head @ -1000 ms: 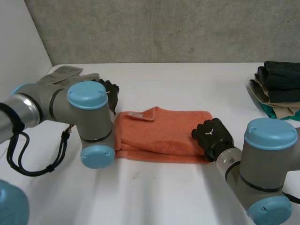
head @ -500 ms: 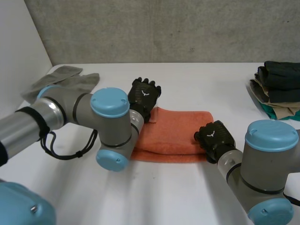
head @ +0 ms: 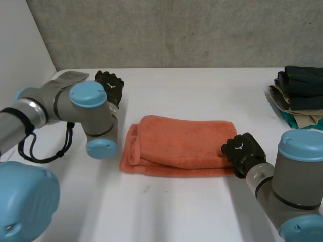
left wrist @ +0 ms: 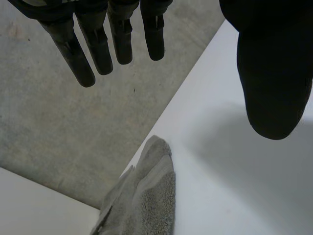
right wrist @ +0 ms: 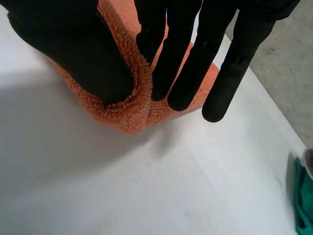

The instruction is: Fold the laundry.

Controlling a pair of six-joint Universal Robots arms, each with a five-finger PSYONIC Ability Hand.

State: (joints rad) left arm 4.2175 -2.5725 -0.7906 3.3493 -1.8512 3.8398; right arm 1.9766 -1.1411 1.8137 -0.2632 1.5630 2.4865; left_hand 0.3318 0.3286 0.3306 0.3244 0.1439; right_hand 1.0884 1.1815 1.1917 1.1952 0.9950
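An orange towel (head: 181,146) lies folded in the middle of the white table (head: 202,212), its layered edge to the left. My right hand (head: 244,151) is at its near right corner. In the right wrist view that hand (right wrist: 73,49) pinches a fold of the orange towel (right wrist: 127,107) between thumb and straight fingers. My left hand (head: 110,86) hovers back left of the towel, apart from it. In its own wrist view the left hand (left wrist: 112,34) has straight, spread fingers with nothing in them, above the table near a grey cloth (left wrist: 146,196).
The grey cloth (head: 68,78) lies at the table's back left corner, beside the left arm. A pile of dark, beige and green clothes (head: 300,96) is stacked at the right edge; its green cloth (right wrist: 303,200) lies beyond the right hand. A grey wall runs behind the table.
The left hand has swung from over the towel's left end back to the far left. The right hand has closed on the towel's right corner and shifted right with it.
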